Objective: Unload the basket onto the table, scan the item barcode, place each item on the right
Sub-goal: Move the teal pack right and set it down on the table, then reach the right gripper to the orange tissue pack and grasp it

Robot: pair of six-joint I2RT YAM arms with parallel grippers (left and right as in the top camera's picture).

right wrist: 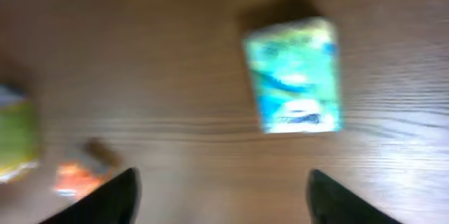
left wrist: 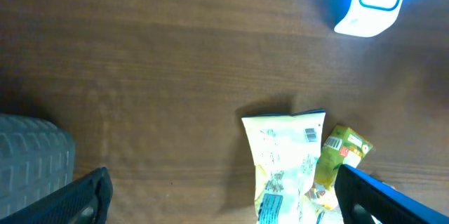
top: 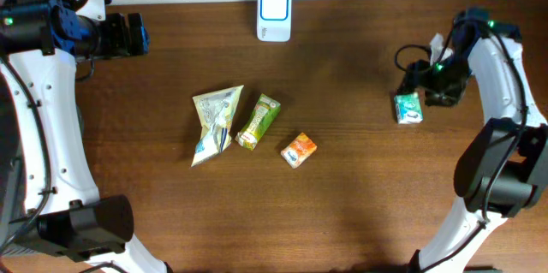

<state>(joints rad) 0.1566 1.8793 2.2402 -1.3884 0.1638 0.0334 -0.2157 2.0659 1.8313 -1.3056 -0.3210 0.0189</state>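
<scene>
Green packet (top: pixel 408 108) lies flat at right, free of right gripper (right wrist: pixel 223 182), jaws spread wide; best lift straight up, no clipping it.

i'd call this a robotics lab bench set up like a shop checkout. my overhead view shows a dark wood-grain table (top: pixel 360 213) with a white barcode scanner (top: pixel 274 14) at its far edge and retail snack packs: white pouch (top: pixel 214 123), green pouch (top: pixel 259 121), orange packet (top: pixel 299 150), teal packet (top: pixel 408 108). the left arm (top: pixel 43 119) and right arm (top: pixel 505 76) flank it.
</scene>
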